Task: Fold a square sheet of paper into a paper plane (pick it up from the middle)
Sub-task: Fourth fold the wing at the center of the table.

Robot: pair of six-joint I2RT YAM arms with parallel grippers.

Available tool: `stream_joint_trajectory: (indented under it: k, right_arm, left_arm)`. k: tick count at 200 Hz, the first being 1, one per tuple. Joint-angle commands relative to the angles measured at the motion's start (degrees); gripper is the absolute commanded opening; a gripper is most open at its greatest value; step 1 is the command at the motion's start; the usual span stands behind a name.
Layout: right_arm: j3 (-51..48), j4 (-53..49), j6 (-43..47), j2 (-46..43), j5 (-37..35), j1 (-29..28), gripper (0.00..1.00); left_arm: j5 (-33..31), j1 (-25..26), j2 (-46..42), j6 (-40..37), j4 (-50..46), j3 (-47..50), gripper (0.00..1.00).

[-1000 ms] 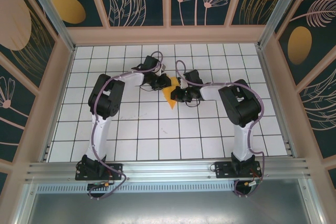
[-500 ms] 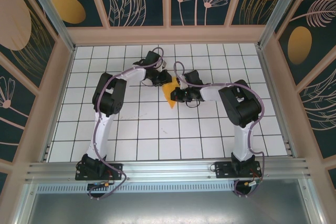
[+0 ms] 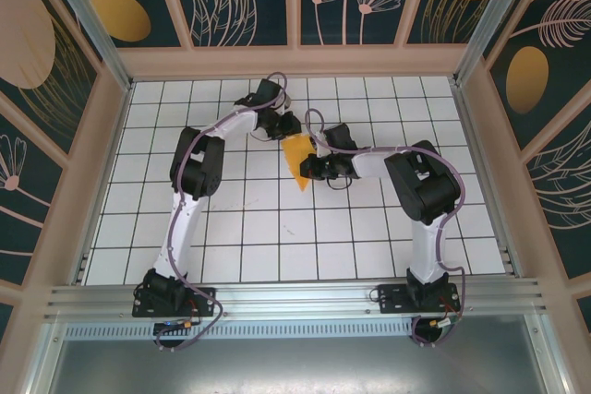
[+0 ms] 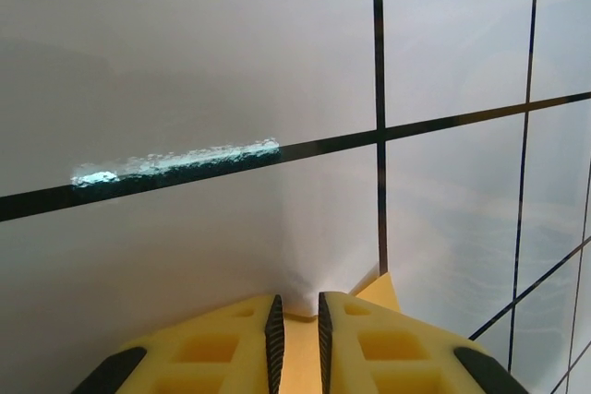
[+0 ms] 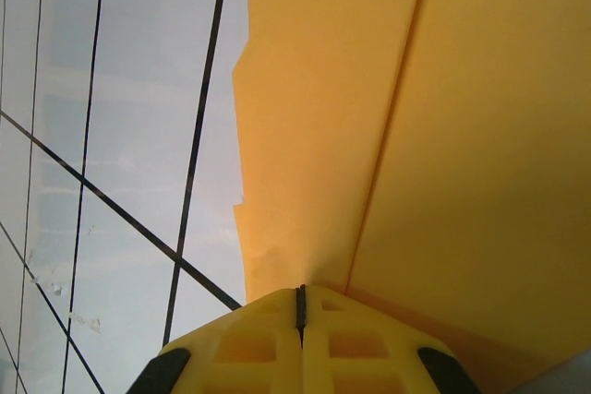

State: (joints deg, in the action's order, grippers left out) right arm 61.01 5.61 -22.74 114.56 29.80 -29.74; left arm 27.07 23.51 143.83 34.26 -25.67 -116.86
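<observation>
Your left claw (image 4: 297, 309) has slid out to the far corner of the paper plane (image 3: 296, 160), jaws barely parted, grip uncertain. Right claw (image 5: 300, 292) stays clenched on it: crease likely finished.

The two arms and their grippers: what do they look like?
The left arm and right arm have white links, black joints and a purple cable alongside. The left gripper and right gripper have yellow fingers with square recesses and black corners.
</observation>
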Motion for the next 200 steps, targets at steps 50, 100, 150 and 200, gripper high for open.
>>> stream_joint_trajectory:
  k: [50, 100, 150, 200]
  right_arm:
    - [-2.75, -17.74, 1.56, 3.34, -4.44, -0.65, 0.0]
    - [-0.73, -17.18, 0.6, 3.61, -5.32, -0.5, 0.0]
    - [-0.81, -16.59, 0.01, 3.76, -5.45, -0.5, 0.0]
    - [-1.43, -15.47, -0.72, 3.88, -5.29, -0.5, 0.0]
  left_arm:
    - [-4.1, -1.8, -3.53, -1.4, 3.01, -4.16, 0.28]
    - [2.07, -1.73, -19.86, 4.65, 15.2, 17.54, 0.11]
    - [9.84, 0.54, -25.33, 8.82, 22.85, 30.68, 0.07]
    - [8.95, 1.27, -20.6, 12.95, 26.44, 32.67, 0.05]
